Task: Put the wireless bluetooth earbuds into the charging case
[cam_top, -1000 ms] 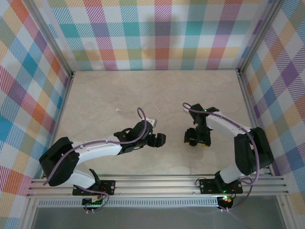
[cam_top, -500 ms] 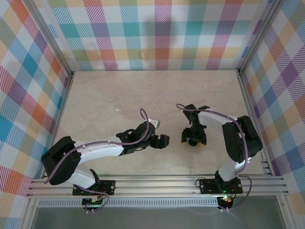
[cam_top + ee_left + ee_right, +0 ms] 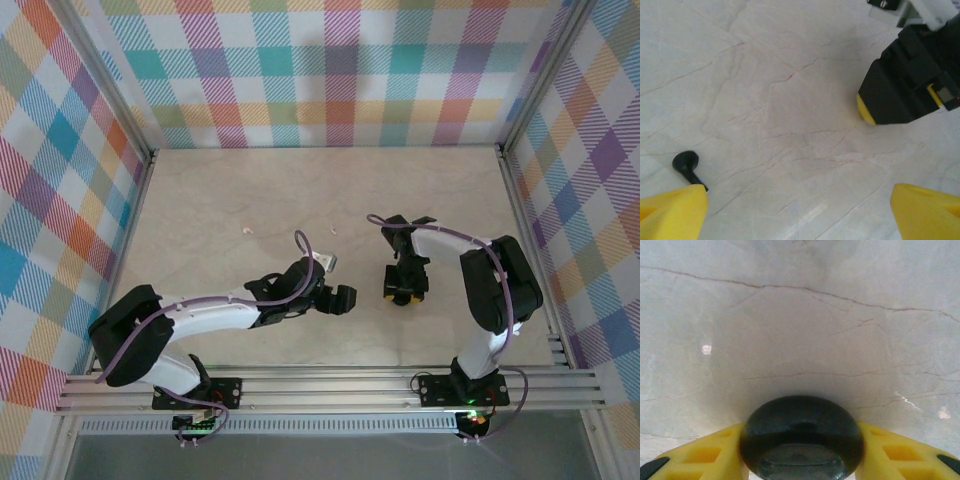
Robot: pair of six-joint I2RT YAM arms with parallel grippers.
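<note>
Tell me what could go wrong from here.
1. The earbud lies on the table below the open left gripper, not centred; closing now may flick it away.
2. The right gripper pinches a glossy black rounded object near its fingertips; it could squirt out.
3. Both grippers work close together and might collide.

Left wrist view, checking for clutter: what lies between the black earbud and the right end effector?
Bare tabletop runs between earbud and right end effector, seen from the left wrist.
</note>
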